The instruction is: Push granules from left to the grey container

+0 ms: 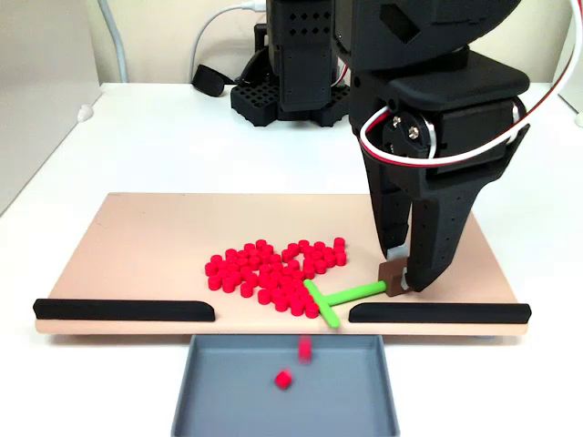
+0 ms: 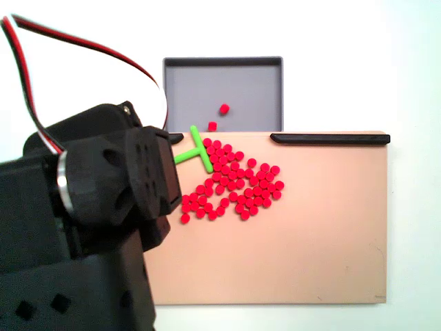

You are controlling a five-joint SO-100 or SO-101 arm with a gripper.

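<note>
The granules [image 1: 273,269] lie as a dense red patch on the middle of the tan board [image 1: 137,246]. One granule [image 1: 283,380] rests in the grey container [image 1: 237,391] below the board's front edge, and another [image 1: 304,348] is dropping in at its rim next to the board. My gripper [image 1: 403,279] stands right of the patch, shut on the brown end piece of a green T-shaped stick [image 1: 351,293]. The stick's crossbar touches the patch's front right corner. From behind, the granules [image 2: 234,185], the stick [image 2: 195,149] and the container [image 2: 255,86] show, while the arm body hides my fingertips.
Two black bars [image 1: 123,310] [image 1: 437,312] line the board's front edge, with a gap between them above the container. The arm's base [image 1: 291,64] stands behind the board. White tabletop surrounds the board.
</note>
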